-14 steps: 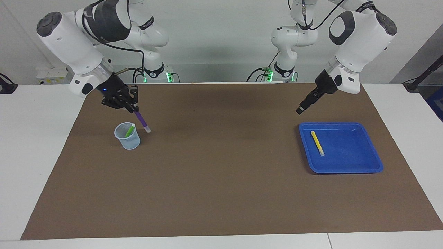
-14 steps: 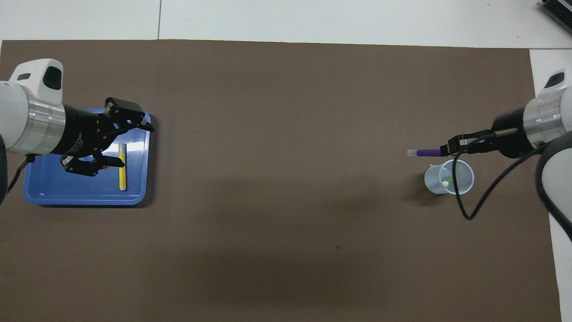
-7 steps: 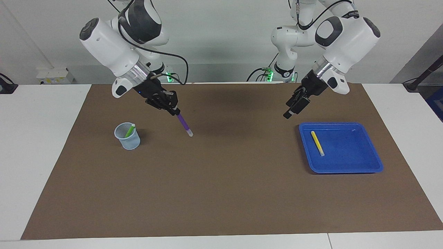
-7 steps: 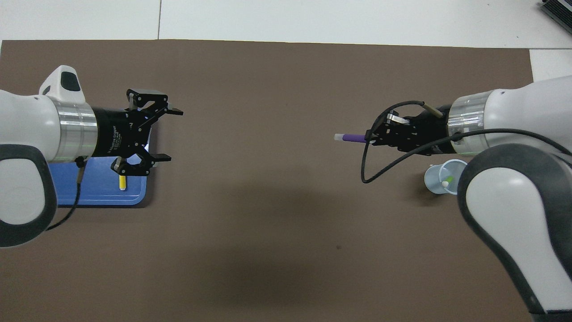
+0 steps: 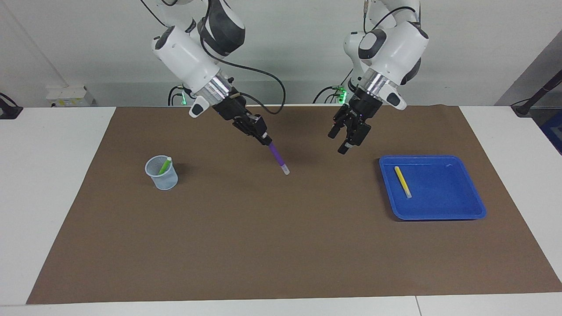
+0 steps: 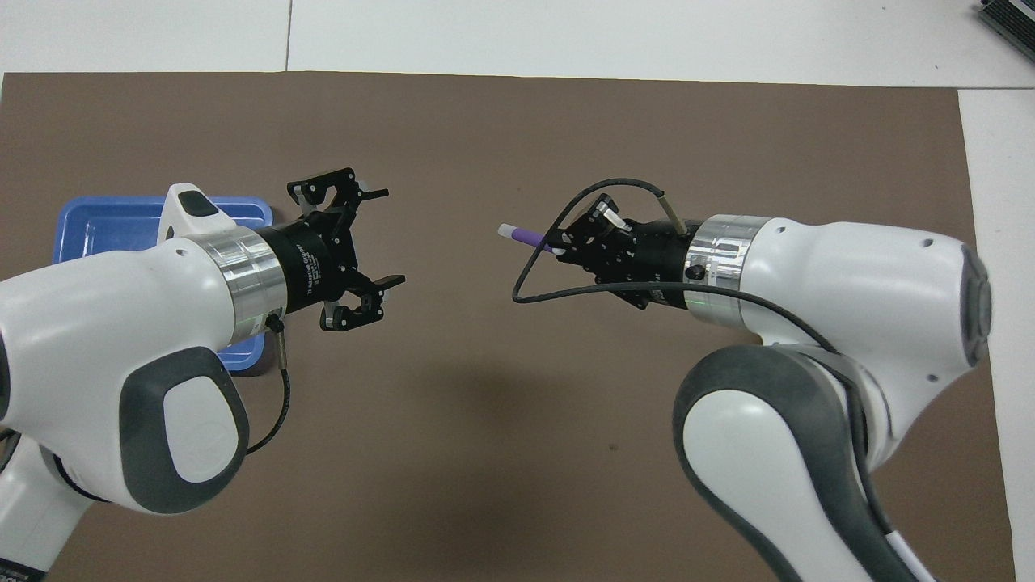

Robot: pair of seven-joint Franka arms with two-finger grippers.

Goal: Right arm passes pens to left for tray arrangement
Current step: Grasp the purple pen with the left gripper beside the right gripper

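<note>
The right gripper (image 5: 265, 139) was raised over the middle of the brown mat (image 5: 281, 245), toward the edge of the table (image 5: 52, 184) where the robots stand. It was clenched on the upper end of the purple pen (image 5: 277, 157), which slanted down from the fingertips with its pale end lowest and clear of the mat. In the overhead view the same gripper (image 6: 563, 245) held the pen (image 6: 524, 235) pointing toward the left gripper (image 6: 380, 238).

The left gripper (image 5: 345, 141) was also raised over the middle of the mat, on the tray's side of the pen. Its fingers stood spread wide and gripped nothing. A clear gap separated the pen's pale end from those fingers.

The blue tray (image 5: 461, 210) sat on the mat toward the left arm's end of the table. The yellow pen (image 5: 402, 181) lay flat in it, close to the rim that faces the middle of the mat. In the overhead view the left arm covered most of the tray (image 6: 105, 222).

The pale mesh cup (image 5: 162, 173) stood upright on the mat toward the right arm's end of the table. The green pen (image 5: 165, 165) leaned inside it, pale end uppermost, above the rim.
</note>
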